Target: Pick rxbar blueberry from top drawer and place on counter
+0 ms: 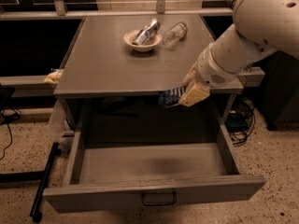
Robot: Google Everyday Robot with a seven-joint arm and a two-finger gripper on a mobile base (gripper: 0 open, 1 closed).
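Observation:
My gripper (183,93) is shut on the rxbar blueberry (169,97), a dark flat bar with pale text. It holds the bar in the air, just in front of the counter's (107,64) front edge and about level with it, above the right rear of the top drawer (149,164). The drawer is pulled fully open, its flat bottom bare, its dark handle (159,199) at the front. My white arm (243,36) reaches in from the upper right.
A beige bowl (140,42) with a silver can (145,31) lying in it sits at the counter's back middle. A clear plastic bottle (174,33) lies just right of it. A yellow cloth (53,76) lies on a ledge at the left.

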